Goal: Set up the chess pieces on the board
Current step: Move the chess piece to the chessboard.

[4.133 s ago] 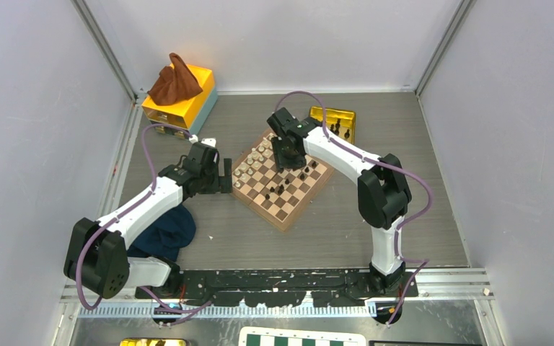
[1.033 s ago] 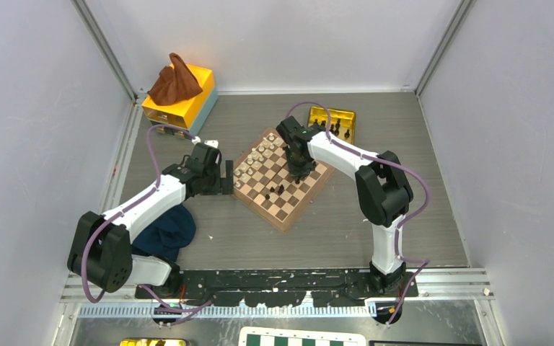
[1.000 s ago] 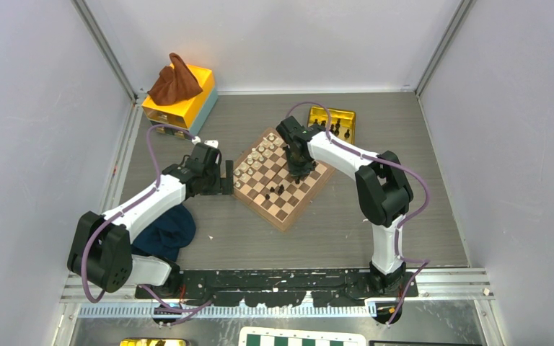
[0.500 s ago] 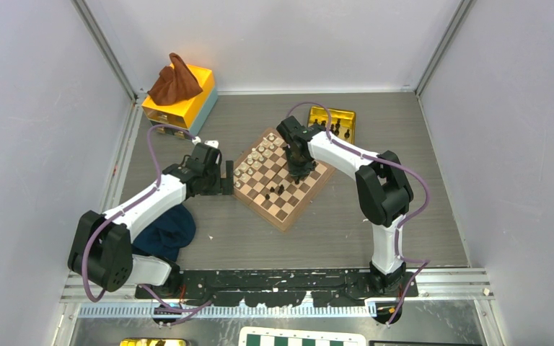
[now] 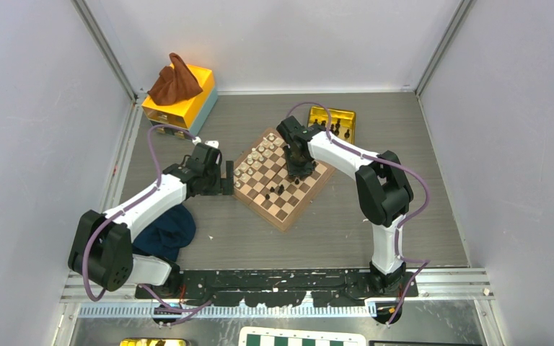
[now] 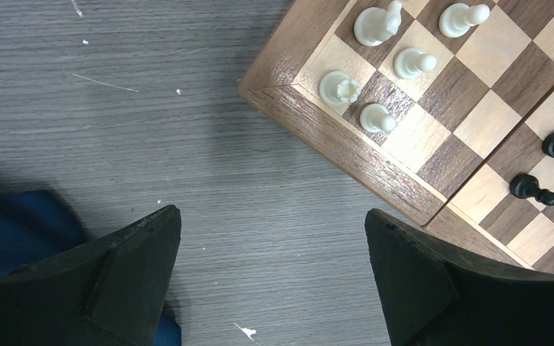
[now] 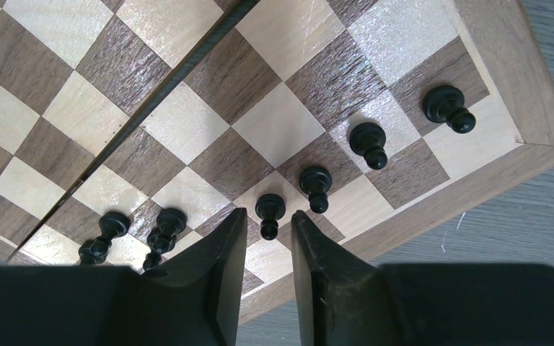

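The wooden chessboard [image 5: 283, 222] lies mid-table; its rim shows in the right wrist view [image 7: 519, 86] and the left wrist view [image 6: 332, 137]. Several black pawns [image 7: 368, 140] stand in a row along its right edge. My right gripper [image 7: 268, 216] hangs low over that edge [image 5: 299, 169], jaws a narrow gap apart. One black pawn [image 7: 269, 205] stands on the board between the tips, touching neither. My left gripper [image 6: 270, 216] is open and empty over bare table at the board's left corner [image 5: 225, 176]. Cream pieces [image 6: 339, 86] stand on that corner.
A gold tray [image 5: 334, 122] holding more black pieces sits behind the board on the right. A yellow box with a brown cloth [image 5: 179, 86] is at the back left. A blue cloth [image 5: 164, 232] lies under the left arm. A green-and-white board [image 5: 303, 337] lies below the arm bases.
Since 4.1 s ago my right gripper has lowered and shifted slightly over the board's right side. In the last second nothing visibly moves. The left arm has stayed put.
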Motion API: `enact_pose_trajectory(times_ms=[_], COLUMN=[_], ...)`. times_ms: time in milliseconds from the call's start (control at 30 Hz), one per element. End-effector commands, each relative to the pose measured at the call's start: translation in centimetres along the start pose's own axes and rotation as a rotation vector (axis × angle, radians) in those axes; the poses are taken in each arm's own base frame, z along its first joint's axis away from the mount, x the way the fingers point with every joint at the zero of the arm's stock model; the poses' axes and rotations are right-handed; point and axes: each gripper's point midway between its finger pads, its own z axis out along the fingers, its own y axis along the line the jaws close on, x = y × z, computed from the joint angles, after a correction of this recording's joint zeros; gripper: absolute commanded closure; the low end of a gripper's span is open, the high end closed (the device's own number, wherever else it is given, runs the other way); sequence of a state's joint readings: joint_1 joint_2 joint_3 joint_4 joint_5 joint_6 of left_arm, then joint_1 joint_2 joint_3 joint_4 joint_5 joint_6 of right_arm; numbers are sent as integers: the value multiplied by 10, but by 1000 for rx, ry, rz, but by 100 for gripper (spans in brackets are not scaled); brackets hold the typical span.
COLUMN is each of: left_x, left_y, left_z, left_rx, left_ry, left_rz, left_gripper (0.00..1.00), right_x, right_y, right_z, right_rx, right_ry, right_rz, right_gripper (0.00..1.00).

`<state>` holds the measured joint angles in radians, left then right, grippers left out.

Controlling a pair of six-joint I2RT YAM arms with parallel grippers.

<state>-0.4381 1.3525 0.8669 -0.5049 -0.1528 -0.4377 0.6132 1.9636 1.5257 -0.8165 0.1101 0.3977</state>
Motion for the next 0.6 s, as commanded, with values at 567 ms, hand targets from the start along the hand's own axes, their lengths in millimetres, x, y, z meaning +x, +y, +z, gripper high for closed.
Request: enact_pose_trajectory(times_ms=[567], left_x=[-14], left_y=[-7], left_z=[0], left_rx=[31], left_ry=[-42], left_rz=[-13], left_gripper=[1], right_x=[-38], right_y=[21], right_z=[-53], right_rx=[-56], right_ry=[-131], right_rz=[-21], right_gripper=[63])
